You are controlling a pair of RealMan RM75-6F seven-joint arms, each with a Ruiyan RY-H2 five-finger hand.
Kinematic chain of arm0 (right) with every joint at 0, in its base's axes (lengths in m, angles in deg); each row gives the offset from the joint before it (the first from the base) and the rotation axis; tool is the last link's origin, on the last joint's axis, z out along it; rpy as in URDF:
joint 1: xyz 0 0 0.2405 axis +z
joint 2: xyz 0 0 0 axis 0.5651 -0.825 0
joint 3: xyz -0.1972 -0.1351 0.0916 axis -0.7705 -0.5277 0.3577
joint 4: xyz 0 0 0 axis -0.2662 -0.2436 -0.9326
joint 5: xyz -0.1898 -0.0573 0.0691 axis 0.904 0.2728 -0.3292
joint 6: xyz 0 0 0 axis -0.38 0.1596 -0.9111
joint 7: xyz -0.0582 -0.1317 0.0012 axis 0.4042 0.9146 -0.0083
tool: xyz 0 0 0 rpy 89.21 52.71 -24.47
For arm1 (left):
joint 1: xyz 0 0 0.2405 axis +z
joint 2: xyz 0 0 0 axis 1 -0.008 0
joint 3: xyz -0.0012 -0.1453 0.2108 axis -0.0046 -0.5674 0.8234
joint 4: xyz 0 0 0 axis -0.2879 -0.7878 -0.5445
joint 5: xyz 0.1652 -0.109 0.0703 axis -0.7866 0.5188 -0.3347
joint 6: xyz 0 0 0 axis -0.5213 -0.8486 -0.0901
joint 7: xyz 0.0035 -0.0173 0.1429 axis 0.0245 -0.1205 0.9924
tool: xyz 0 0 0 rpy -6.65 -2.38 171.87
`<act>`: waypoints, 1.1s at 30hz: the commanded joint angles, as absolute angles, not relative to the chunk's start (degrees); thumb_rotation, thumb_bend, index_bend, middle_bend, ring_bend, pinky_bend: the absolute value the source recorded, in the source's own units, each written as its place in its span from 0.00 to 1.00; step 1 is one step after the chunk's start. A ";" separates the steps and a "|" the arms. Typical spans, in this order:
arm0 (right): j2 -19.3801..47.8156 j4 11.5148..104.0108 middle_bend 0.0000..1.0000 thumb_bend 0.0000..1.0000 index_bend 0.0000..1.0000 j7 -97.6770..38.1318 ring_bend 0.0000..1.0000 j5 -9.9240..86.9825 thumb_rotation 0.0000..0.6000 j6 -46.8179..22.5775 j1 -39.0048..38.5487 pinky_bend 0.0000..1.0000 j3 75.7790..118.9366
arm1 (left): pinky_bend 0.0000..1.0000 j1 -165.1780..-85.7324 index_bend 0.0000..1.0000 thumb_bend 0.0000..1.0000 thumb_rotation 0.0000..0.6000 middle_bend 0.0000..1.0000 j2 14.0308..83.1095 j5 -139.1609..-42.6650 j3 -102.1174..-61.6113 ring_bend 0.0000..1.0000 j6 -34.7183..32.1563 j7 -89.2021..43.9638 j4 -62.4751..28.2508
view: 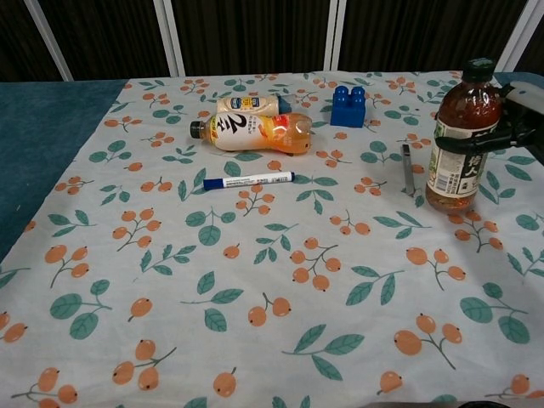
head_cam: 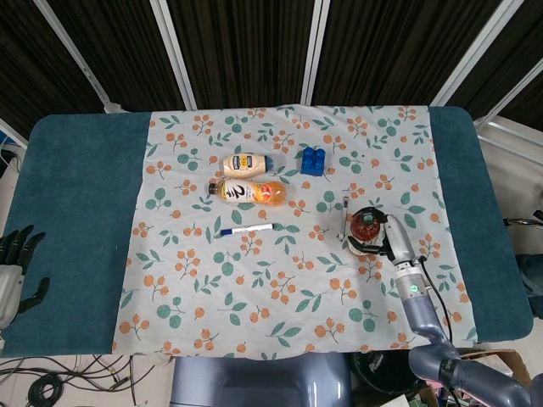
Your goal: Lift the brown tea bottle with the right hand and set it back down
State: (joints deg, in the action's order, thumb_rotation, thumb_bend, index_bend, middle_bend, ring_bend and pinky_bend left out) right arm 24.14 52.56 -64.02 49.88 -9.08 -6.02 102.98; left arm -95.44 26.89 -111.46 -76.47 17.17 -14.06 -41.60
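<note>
The brown tea bottle (view: 460, 127) stands upright at the right of the flowered cloth, dark cap on top and a white-green label around it. My right hand (view: 516, 126) holds it from the right, with dark fingers (view: 470, 141) wrapped across the label. From the head view the bottle (head_cam: 365, 226) shows cap-up with the right hand (head_cam: 393, 238) beside it. Its base is at the cloth or just above it; I cannot tell if it touches. My left hand (head_cam: 16, 270) hangs off the table's left edge, fingers apart and empty.
A grey pen-like tool (view: 407, 168) lies just left of the bottle. Further left are a blue brick (view: 348, 106), an orange drink bottle (view: 255, 132) on its side, a small cream bottle (view: 250, 104) and a blue-capped marker (view: 248, 180).
</note>
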 commanded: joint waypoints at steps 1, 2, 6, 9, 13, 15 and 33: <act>24.52 51.95 0.37 0.36 0.41 -64.33 0.52 50.58 1.00 -8.71 -5.73 0.62 102.35 | 0.10 -95.42 0.12 0.39 1.00 0.02 26.86 -111.44 -76.51 0.01 17.24 -14.15 -41.62; 24.54 51.83 0.34 0.34 0.39 -64.56 0.50 50.94 1.00 -8.55 -5.66 0.57 102.04 | 0.10 -95.42 0.12 0.39 1.00 0.02 26.85 -111.45 -76.53 0.01 17.27 -14.18 -41.59; 24.26 51.84 0.24 0.28 0.27 -64.86 0.40 52.29 1.00 -8.38 -5.50 0.41 101.05 | 0.10 -95.43 0.12 0.39 1.00 0.02 26.85 -111.47 -76.52 0.01 17.25 -14.20 -41.50; 23.96 51.96 0.19 0.25 0.22 -64.69 0.34 53.12 1.00 -8.40 -5.34 0.34 100.52 | 0.10 -95.44 0.12 0.39 1.00 0.02 26.89 -111.48 -76.54 0.01 17.29 -14.22 -41.43; 23.68 52.45 0.18 0.24 0.19 -64.30 0.31 53.90 1.00 -9.00 -5.31 0.30 100.12 | 0.10 -95.44 0.12 0.39 1.00 0.02 26.95 -111.56 -76.58 0.01 17.41 -14.23 -41.36; 23.71 52.65 0.16 0.23 0.16 -64.14 0.28 54.14 1.00 -9.52 -5.38 0.27 100.08 | 0.10 -95.44 0.12 0.39 1.00 0.02 26.97 -111.59 -76.57 0.01 17.44 -14.23 -41.32; 15.45 60.86 0.02 0.13 0.01 -63.76 0.14 56.82 1.00 -19.10 -9.70 0.18 100.77 | 0.10 -95.33 0.12 0.39 1.00 0.02 27.01 -111.61 -76.55 0.01 17.64 -14.14 -41.30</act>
